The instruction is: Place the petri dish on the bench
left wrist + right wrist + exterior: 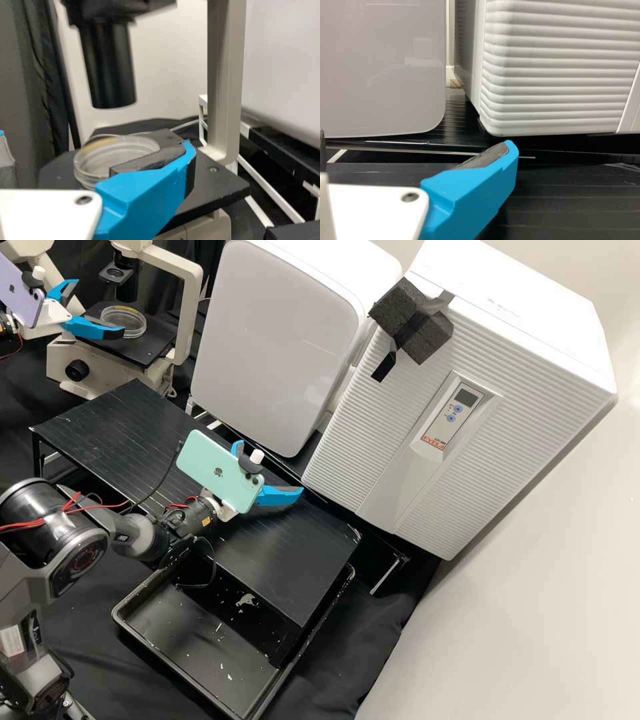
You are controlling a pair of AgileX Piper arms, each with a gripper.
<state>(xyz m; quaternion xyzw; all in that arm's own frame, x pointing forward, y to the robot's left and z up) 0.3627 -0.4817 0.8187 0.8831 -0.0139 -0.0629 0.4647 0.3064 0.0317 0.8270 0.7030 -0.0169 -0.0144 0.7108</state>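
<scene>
Petri dish (135, 321) on microscope stage (145, 350), far left. Left tool (101, 307) at dish, wide open, holding nothing. Right tool (270, 467) open wide, empty, above tabletop (287, 560).

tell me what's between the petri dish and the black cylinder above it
Only a bare gap lies between the petri dish and the black cylinder, seen in the left wrist view.

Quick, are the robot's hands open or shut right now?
Left hand: open, near the dish, not squeezing it.
Right hand: open, holding nothing.
</scene>
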